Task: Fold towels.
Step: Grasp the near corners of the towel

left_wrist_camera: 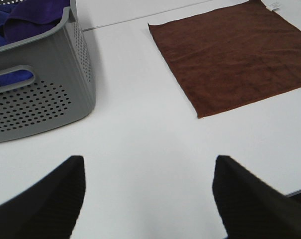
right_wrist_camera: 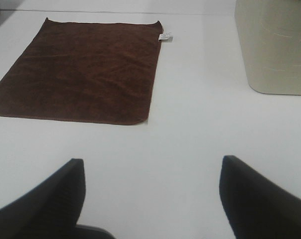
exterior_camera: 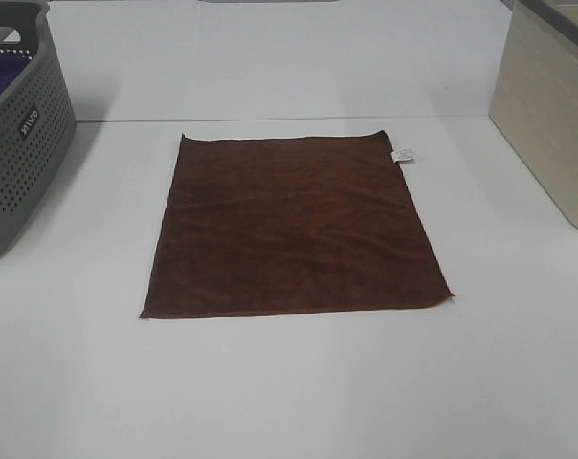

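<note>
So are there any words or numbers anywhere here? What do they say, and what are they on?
No text here can be read for sure.
Dark label on the grey basket: white letters, tilted and too blurred to read.
White tag at a corner of the brown towel: too small to read.
Beige bin: no writing shows.

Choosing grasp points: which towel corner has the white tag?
The far right corner of the brown towel, nearest the beige bin: the white tag sticks out there; the other three are bare.
</note>
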### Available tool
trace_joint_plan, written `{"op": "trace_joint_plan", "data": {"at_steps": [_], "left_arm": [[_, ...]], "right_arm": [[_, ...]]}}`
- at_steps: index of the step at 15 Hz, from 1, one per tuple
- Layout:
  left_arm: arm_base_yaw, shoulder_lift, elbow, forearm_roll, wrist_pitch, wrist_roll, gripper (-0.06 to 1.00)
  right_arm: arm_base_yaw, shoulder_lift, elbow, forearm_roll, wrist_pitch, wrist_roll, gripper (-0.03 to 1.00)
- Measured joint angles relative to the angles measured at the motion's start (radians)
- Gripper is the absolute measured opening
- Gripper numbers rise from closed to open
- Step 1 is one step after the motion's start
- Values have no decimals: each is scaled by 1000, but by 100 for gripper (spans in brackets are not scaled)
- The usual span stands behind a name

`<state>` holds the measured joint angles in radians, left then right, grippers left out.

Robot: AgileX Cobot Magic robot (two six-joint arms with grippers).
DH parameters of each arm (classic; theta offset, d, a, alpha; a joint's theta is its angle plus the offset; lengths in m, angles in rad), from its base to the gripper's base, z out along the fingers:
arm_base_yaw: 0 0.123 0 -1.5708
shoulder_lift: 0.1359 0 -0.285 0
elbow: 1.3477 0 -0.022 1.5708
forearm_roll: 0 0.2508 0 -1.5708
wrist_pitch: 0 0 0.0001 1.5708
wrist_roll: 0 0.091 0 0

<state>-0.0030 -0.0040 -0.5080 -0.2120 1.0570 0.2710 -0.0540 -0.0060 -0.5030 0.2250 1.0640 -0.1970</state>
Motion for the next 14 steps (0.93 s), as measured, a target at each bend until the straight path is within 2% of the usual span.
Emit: {"op": "trace_joint_plan", "data": {"at_steps": [14], "left_arm": [[0, 0, 0, 0, 0, 0, 69]], "right_arm": [[0, 0, 0, 0, 0, 0, 71]]}}
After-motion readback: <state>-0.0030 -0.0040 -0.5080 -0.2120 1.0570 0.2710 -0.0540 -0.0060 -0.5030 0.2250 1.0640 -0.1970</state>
